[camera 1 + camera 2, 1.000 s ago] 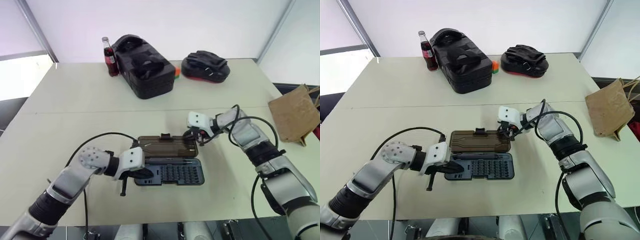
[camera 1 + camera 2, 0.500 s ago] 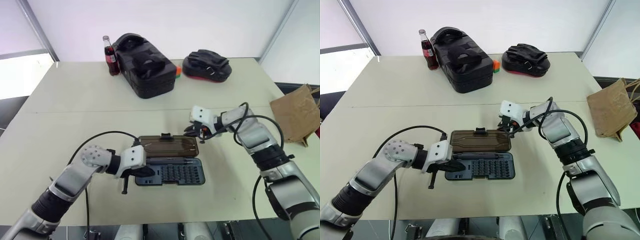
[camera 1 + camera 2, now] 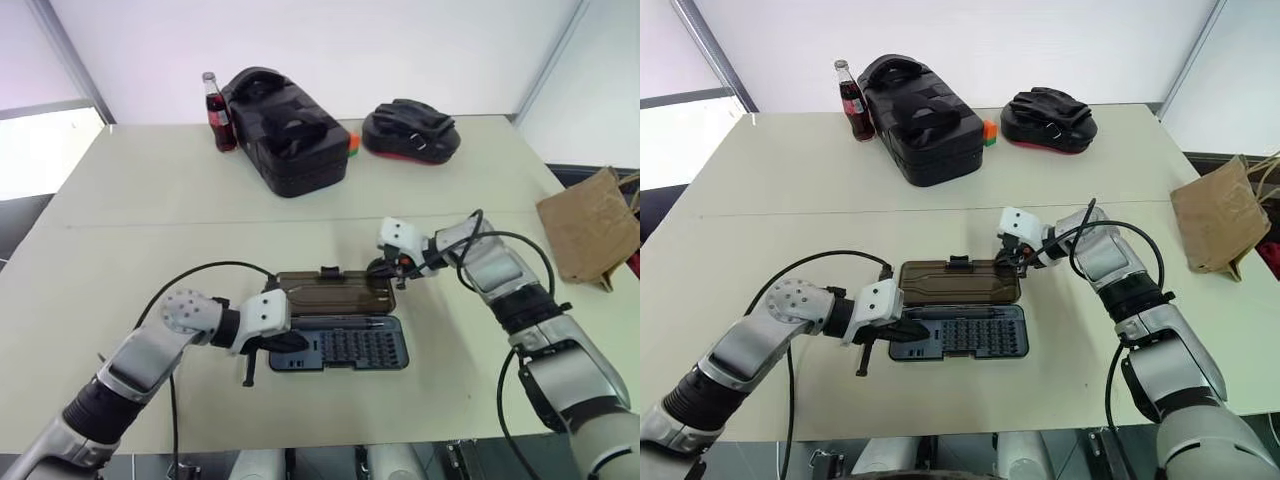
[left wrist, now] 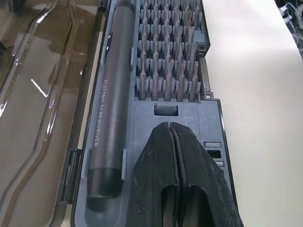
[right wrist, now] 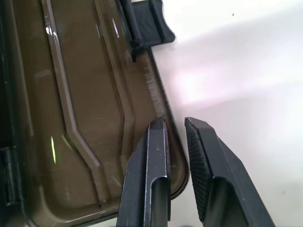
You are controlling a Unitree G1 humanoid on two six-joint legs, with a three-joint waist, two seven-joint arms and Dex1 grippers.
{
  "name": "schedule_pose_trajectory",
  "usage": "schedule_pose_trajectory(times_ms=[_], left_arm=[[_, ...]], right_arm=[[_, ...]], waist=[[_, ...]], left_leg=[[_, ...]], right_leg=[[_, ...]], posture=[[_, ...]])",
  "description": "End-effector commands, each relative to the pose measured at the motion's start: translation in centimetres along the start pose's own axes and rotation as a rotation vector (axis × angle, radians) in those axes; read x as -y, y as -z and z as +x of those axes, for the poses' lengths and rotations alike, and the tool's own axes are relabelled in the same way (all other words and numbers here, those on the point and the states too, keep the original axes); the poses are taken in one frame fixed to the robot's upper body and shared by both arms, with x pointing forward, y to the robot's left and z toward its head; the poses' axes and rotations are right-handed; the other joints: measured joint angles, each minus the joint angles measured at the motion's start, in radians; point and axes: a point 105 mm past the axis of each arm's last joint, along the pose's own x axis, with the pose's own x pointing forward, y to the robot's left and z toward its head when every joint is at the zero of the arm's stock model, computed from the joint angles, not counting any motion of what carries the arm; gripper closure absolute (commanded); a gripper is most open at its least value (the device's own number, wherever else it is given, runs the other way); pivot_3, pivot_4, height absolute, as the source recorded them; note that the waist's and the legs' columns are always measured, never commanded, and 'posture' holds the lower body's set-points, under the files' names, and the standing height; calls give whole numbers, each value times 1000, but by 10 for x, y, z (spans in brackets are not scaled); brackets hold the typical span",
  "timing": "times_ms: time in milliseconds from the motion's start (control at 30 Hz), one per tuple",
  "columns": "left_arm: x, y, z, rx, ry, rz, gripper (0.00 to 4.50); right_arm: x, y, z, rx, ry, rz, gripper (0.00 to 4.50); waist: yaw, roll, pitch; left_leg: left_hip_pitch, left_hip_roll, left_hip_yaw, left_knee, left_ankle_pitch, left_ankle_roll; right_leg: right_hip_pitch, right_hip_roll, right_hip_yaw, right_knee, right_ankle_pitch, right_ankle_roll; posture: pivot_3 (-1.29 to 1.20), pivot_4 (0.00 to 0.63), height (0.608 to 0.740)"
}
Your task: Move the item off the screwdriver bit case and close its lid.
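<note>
The screwdriver bit case lies open in the middle of the table. Its base (image 3: 345,348) holds rows of bits (image 4: 168,56) and a grey electric screwdriver (image 4: 111,94). The smoky brown lid (image 3: 335,292) lies flat behind the base, and nothing rests on either part. My left gripper (image 3: 290,345) is shut, its tips (image 4: 171,126) pressed on the base's left end. My right gripper (image 3: 383,268) is at the lid's far right corner, narrowly open (image 5: 174,122), with one finger over the lid (image 5: 80,104) and the other just outside its rim.
At the back of the table stand a black tool bag (image 3: 285,130), a cola bottle (image 3: 216,112) and a black and red pad (image 3: 410,130). A small orange block (image 3: 352,143) lies between them. A brown paper bag (image 3: 590,225) sits at the right edge.
The right gripper shifted slightly around the lid's right corner and is back at its rim. The left gripper stays on the base, and the lid still lies flat.
</note>
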Motion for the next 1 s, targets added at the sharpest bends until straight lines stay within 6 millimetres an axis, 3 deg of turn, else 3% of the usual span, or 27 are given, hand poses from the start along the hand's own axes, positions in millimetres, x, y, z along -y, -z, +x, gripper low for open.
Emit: schedule_pose_trajectory(times_ms=[33, 133, 333, 533, 800, 1000], left_arm=[[1, 11, 2, -44, -13, -33, 4500], [0, 10, 1, -44, -17, -34, 4500], [0, 11, 2, -43, -21, -39, 4500], [2, 11, 2, -40, -18, -49, 4500], [2, 12, 3, -28, -18, -76, 4500], [1, 13, 4, -18, -23, -80, 4500]], right_arm=[[2, 10, 4, -73, -7, -31, 3890], [2, 13, 6, -98, -28, -54, 4477], [-3, 15, 8, -114, -85, -101, 4477], [5, 15, 7, -139, -38, -211, 4477], [23, -10, -17, -129, 97, -397, 4477], [19, -25, -39, -82, 148, -411, 4477]], waist=[[0, 0, 0], [-2, -1, 0], [0, -1, -1], [-1, -1, -1], [-1, -1, 0], [8, 2, 2]], left_leg=[[0, 0, 0, 0, 0, 0], [2, 0, 0, 0, 0, 0], [2, 0, 0, 0, 0, 0], [2, 0, 0, 0, 0, 0], [2, 0, 0, 0, 0, -1], [-6, 0, -1, 0, 1, -1]], right_leg=[[0, 0, 0, 0, 0, 0], [1, 0, 0, 0, 0, 0], [2, 0, 0, 0, 0, 0], [2, 0, 0, -1, 0, 0], [2, 0, 1, -1, 0, -1], [-5, -1, 1, -1, 0, -1]], posture=[[0, 150, 740], [0, 150, 740], [0, 150, 740], [0, 150, 740], [0, 150, 740], [0, 150, 740]])
